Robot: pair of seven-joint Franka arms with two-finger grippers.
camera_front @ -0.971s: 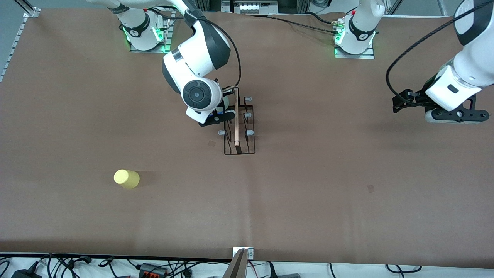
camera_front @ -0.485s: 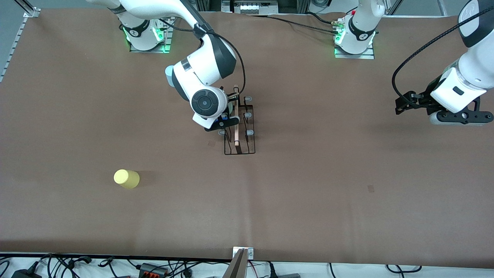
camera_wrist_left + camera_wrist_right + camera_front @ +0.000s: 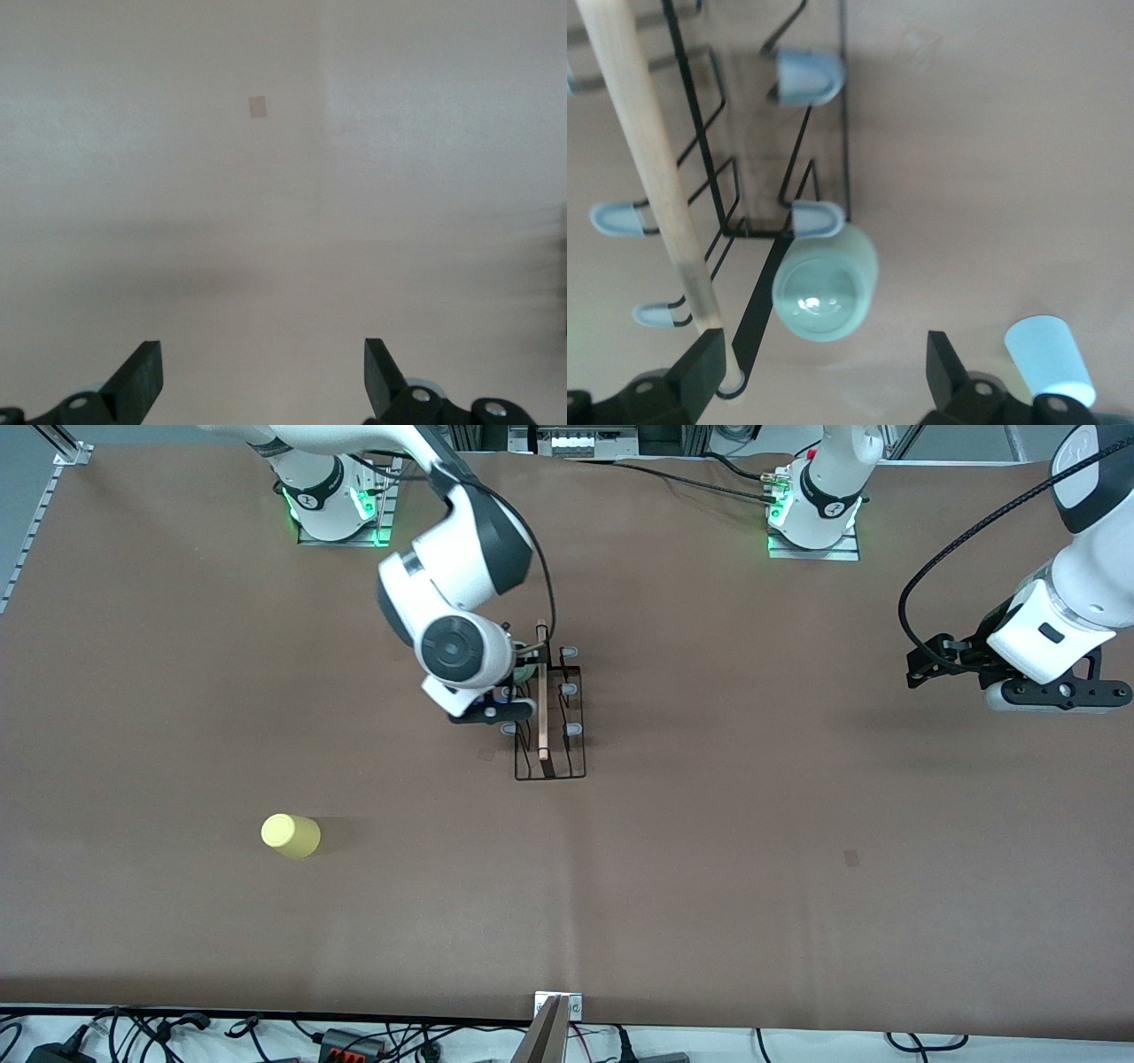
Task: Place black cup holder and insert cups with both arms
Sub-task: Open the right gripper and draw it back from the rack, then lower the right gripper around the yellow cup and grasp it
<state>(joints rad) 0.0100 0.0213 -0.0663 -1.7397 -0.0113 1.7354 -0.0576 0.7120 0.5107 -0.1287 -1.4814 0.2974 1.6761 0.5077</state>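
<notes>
The black cup holder (image 3: 551, 717) stands mid-table, its wooden rod (image 3: 651, 168) along the top. In the right wrist view a mint green cup (image 3: 826, 283) sits on the rack's end peg, next to a bare grey-tipped peg (image 3: 818, 219). My right gripper (image 3: 824, 372) is open and empty just off that cup; it also shows beside the rack in the front view (image 3: 494, 710). A light blue cup (image 3: 1050, 361) stands on the table close by, hidden under the right arm in the front view. The yellow cup (image 3: 291, 835) stands alone nearer the front camera. My left gripper (image 3: 1050, 691) is open and empty over bare table (image 3: 261, 376).
The brown table (image 3: 753, 850) has a small tape mark (image 3: 258, 107) under the left gripper. The arm bases (image 3: 337, 505) stand along the table's edge farthest from the front camera. Cables lie off the table's edge nearest that camera.
My right gripper has opened wider beside the rack, and the arm now hides the light blue cup in the front view. The left arm has barely moved.
</notes>
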